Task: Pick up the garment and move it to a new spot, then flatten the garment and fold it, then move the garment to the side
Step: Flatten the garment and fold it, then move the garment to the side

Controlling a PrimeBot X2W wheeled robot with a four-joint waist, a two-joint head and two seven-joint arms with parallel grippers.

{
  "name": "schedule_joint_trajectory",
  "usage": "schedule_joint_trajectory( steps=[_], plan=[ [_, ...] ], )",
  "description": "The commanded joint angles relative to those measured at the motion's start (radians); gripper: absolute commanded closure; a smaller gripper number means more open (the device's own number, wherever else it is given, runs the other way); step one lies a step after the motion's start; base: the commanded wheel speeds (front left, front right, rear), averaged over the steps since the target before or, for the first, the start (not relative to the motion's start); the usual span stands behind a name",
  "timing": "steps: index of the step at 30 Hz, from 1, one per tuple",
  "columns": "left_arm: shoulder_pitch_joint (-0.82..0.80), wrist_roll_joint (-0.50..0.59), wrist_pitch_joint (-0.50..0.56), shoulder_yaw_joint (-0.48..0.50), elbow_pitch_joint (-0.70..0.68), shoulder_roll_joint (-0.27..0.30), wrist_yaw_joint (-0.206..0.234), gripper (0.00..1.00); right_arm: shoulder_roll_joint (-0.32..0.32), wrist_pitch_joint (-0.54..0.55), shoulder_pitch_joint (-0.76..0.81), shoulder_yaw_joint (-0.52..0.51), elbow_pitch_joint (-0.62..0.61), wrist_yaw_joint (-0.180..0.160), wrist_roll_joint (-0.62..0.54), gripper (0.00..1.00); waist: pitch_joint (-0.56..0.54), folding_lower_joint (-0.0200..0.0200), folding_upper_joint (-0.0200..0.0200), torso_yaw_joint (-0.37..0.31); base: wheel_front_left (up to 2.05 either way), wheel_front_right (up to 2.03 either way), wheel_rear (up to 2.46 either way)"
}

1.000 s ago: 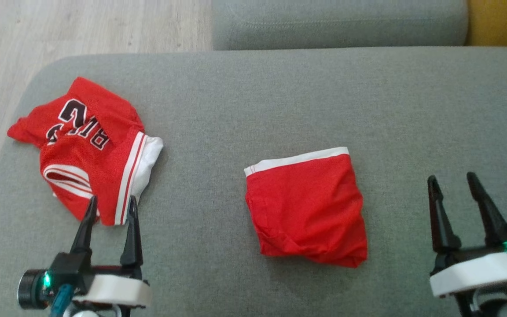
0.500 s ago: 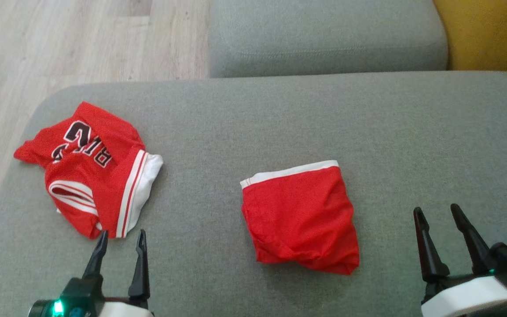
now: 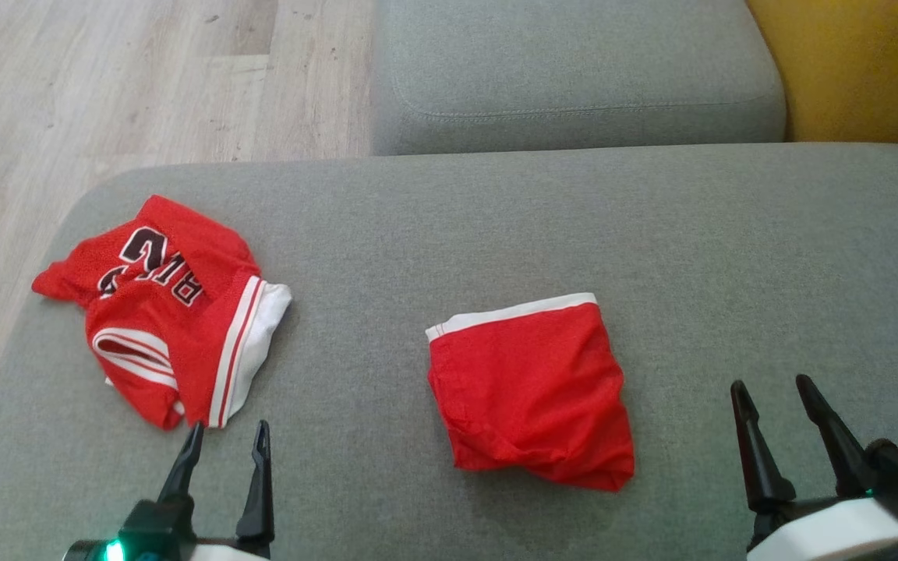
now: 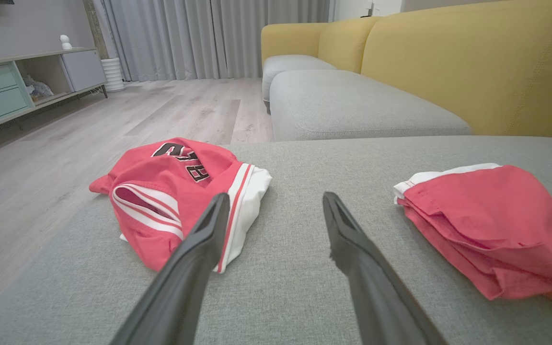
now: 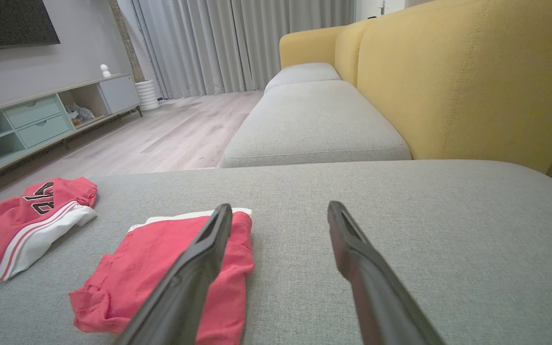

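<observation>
Both our hands are empty. The left hand (image 3: 230,426) has its fingers spread, and so does the right hand (image 3: 771,383); both are held over the grey sofa (image 3: 691,234). The shorts (image 3: 531,389), red with a white waistband, lie folded in a compact block between the two hands. We judge that piece done, except perhaps for the move aside. The jersey (image 3: 176,312) sits crumpled just ahead of the left hand's fingertips. It looks not yet picked up, flattened or folded. Black letters edged in white run upside down to us. We read a "2" and a "B"; folds hide the rest.
</observation>
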Motion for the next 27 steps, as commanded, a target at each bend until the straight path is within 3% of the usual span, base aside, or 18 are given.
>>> schedule_joint_trajectory(
  steps=[1,19,27],
  plan=[
    [-0.043,0.002,-0.004,0.037,-0.028,0.022,0.013,0.0,-0.008,-0.001,-0.033,0.017,-0.043,-0.001,-0.006,0.0,0.001,0.0,-0.0001,-0.001,0.0,0.0,0.0],
    [-0.066,-0.001,-0.014,0.039,-0.034,0.025,0.025,0.0,-0.007,0.009,-0.042,0.012,-0.042,-0.001,0.012,0.0,0.02,0.0,-0.0001,-0.001,0.0,0.0,0.0],
    [-0.121,0.005,-0.03,0.033,-0.047,0.019,0.019,0.0,-0.015,0.049,-0.11,0.052,0.077,-0.001,0.048,0.0,0.079,0.0,-0.0001,0.032,0.0,0.0,0.0]
  ],
)
